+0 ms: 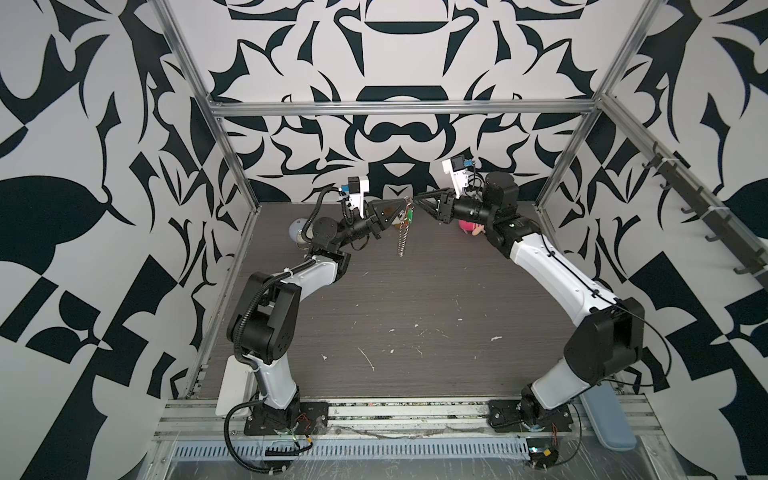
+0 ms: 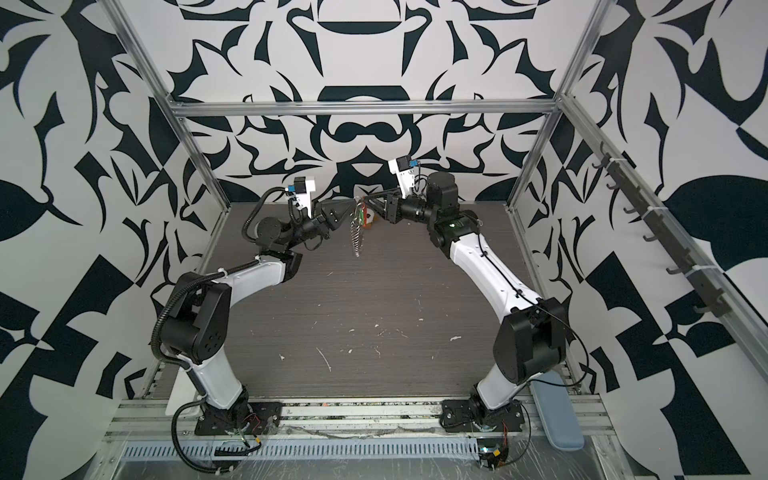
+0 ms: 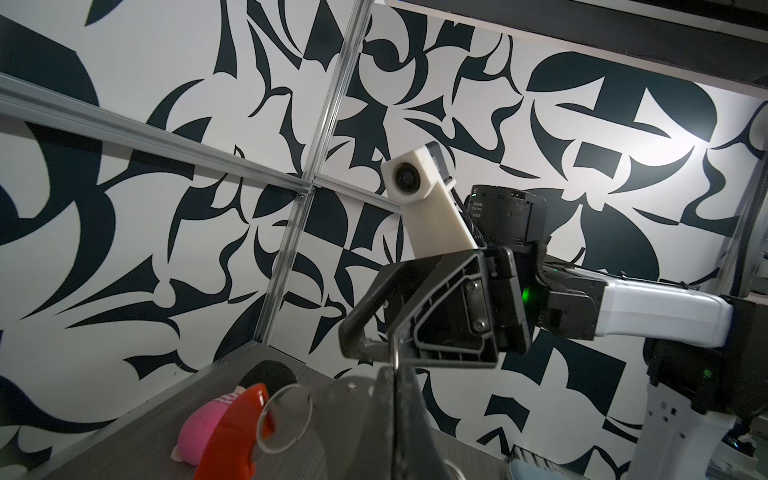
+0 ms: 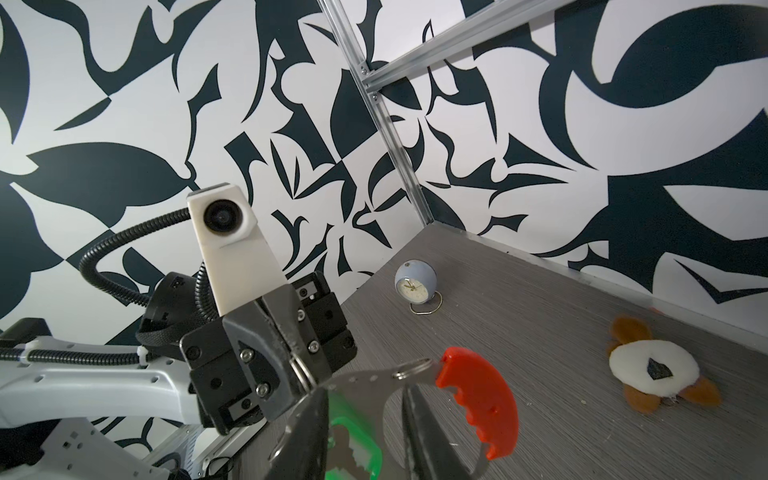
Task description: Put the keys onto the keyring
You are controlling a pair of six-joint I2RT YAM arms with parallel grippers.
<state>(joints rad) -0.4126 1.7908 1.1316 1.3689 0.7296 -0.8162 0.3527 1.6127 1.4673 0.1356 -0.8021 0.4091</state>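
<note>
- The left gripper (image 4: 297,365) pinches a thin ring of the keyring (image 4: 482,399), silver metal rings joined to a curved orange-red plastic strip.
- The right gripper (image 3: 392,353) meets it tip to tip, jaws slightly parted; any hold there is unclear.
- The bright green oblong plastic key tag (image 1: 409,216) hangs just below both, long axis vertical.

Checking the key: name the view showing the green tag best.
Right wrist view: the green tag is large, though blurred and partly hidden. Both top views show a tiny speck; left wrist, nothing.
</note>
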